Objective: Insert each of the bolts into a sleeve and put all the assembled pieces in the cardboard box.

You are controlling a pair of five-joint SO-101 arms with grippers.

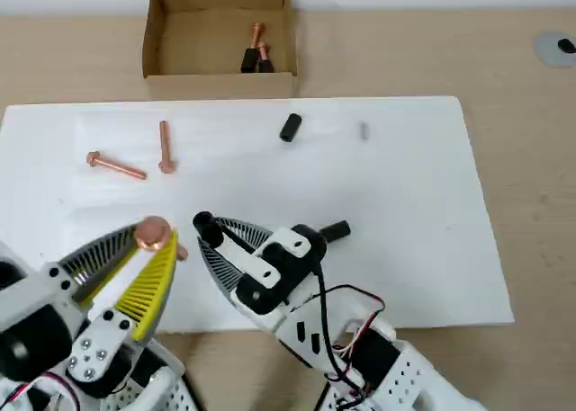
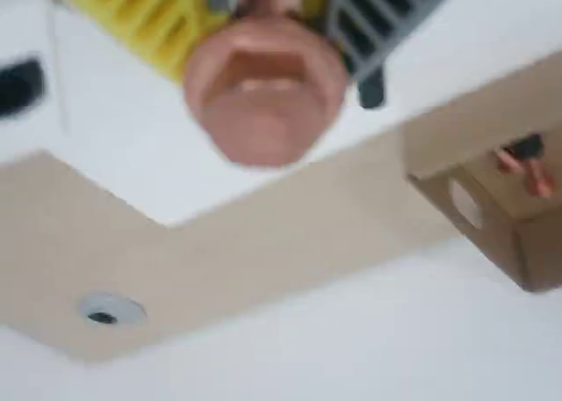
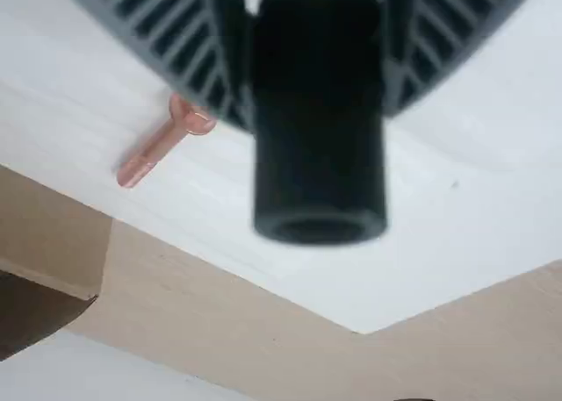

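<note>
My left gripper (image 1: 158, 242), with one yellow and one grey finger, is shut on a copper bolt (image 1: 152, 234) near the sheet's front left; the bolt's round head (image 2: 263, 89) faces the left wrist camera. Just to its right, my right gripper (image 1: 205, 227) is shut on a black sleeve (image 1: 202, 220), whose open end (image 3: 320, 155) points at the right wrist camera. Two loose bolts (image 1: 115, 166) (image 1: 166, 147) lie at the sheet's back left, and one bolt (image 3: 162, 146) appears in the right wrist view. A loose sleeve (image 1: 290, 128) lies mid-back. The cardboard box (image 1: 162, 47) holds assembled pieces (image 1: 256, 51).
The loose bolts and sleeves lie on a white sheet (image 1: 405, 213) over a wooden table. Another black cylinder (image 1: 335, 231) lies just behind the right arm. A small grey item (image 1: 364, 130) rests at the sheet's back right, and a grey disc (image 1: 553, 47) sits at the table's far right corner.
</note>
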